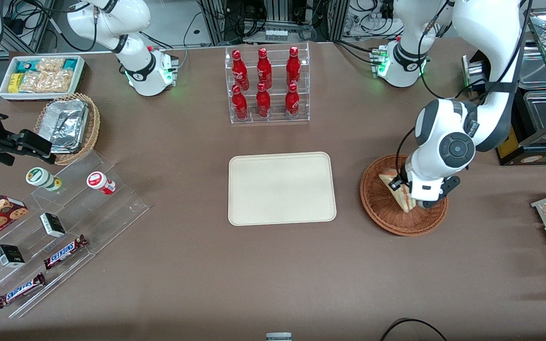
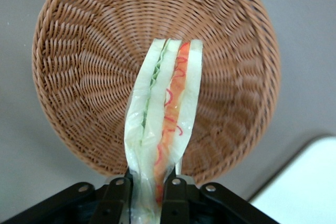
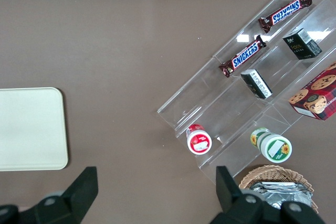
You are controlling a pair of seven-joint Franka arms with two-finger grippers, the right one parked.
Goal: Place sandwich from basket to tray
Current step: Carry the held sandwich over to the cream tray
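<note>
1. Nearest to the wrist camera I see the claw [image 2: 148, 192]: its two black fingers [image 2: 116, 199] are pressed on the narrow end of the sandwich [image 2: 165, 124], one on each bread face, so the claw is clamped on it.
2. The sandwich points straight away from the claw, its long axis in line with the fingers, and the cut edge with the green and orange-red layers faces the wrist camera.
3. The sandwich is above the basket [image 2: 79, 77]. I judge it is lifted off the weave, but I cannot tell for sure if its tip touches.
4. In the front view the claw [image 1: 417, 202] hangs over the basket [image 1: 382, 208], with the sandwich [image 1: 396, 189] on the side facing the tray [image 1: 282, 188].
5. The tray lies on the brown surface [image 1: 273, 274] just beside the basket, toward the parked arm's end. It carries nothing, so the placing is not yet done.
6. The working arm is bent at the elbow, its wrist pointing down over the basket. I think the next move is a sideways carry over the basket rim to the tray.
</note>
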